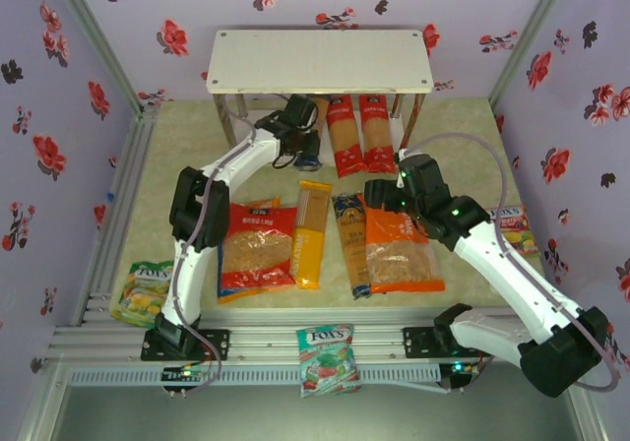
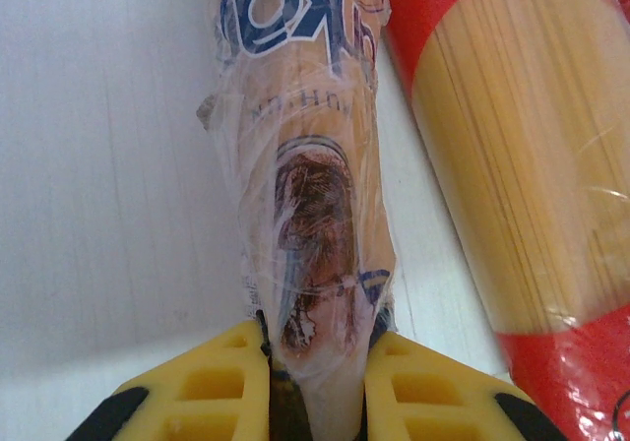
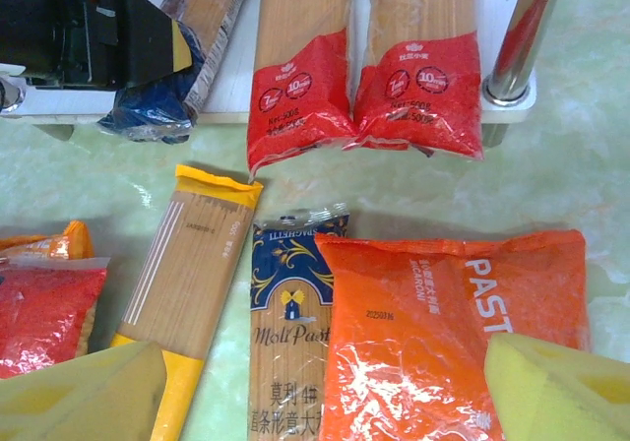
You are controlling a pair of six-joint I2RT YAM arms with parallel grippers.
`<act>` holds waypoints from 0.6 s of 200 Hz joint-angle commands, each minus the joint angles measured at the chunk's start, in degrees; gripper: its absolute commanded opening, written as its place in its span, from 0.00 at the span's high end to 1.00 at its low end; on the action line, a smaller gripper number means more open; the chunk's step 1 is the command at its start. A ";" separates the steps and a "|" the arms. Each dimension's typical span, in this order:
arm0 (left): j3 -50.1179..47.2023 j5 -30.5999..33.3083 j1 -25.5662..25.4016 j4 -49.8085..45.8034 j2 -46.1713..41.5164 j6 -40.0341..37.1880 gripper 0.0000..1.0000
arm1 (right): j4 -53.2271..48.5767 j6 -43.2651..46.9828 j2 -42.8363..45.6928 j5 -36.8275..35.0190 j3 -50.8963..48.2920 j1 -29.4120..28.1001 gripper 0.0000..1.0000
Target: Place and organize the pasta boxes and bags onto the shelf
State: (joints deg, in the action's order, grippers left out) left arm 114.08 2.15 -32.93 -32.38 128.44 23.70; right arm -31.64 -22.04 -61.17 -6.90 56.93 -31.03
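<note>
My left gripper (image 2: 317,347) is shut on the end of a dark blue spaghetti pack (image 2: 305,165), which lies on the shelf's lower white board (image 2: 98,165) beside a red pack (image 2: 522,165). From above, that gripper (image 1: 300,136) reaches under the shelf's top board (image 1: 320,59), left of two red packs (image 1: 345,134) (image 1: 377,131). My right gripper (image 3: 325,362) is open, hovering over the orange bag (image 3: 453,343) and a second dark blue pack (image 3: 290,343). A yellow pack (image 3: 192,264) and a red bag (image 1: 258,249) lie on the table to their left.
Small FOX'S candy bags lie at the front left (image 1: 143,291), front centre (image 1: 327,357) and right (image 1: 517,229). A shiny shelf leg (image 3: 517,37) stands just right of the red packs. Flowered walls enclose the green table (image 1: 177,146).
</note>
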 commanded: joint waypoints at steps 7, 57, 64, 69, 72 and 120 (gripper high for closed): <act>7.00 -1.85 0.09 -0.07 2.16 -0.06 1.00 | -0.82 1.35 1.89 -1.72 -0.07 0.57 0.14; 6.69 -3.69 -0.86 1.54 3.86 1.86 1.00 | -0.60 1.49 2.79 -1.89 -0.45 0.88 0.13; 7.29 -3.95 -1.06 1.44 4.37 1.96 1.00 | -0.62 1.48 2.89 -1.82 -0.42 0.99 0.13; 7.62 -4.08 -1.24 1.25 4.67 2.01 1.00 | -0.68 1.52 2.90 -1.81 -0.46 0.97 0.13; 7.84 -4.16 -1.38 1.24 4.78 2.12 1.00 | -0.70 1.55 2.96 -1.81 -0.43 0.97 0.13; 8.54 -5.10 -2.74 1.54 5.99 3.28 1.00 | -0.79 1.57 3.23 -1.81 -0.50 1.06 0.13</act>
State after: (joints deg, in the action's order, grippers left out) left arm 120.84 -0.16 -33.87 -32.62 133.19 26.50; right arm -31.64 -21.43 -59.00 -7.53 56.90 -30.35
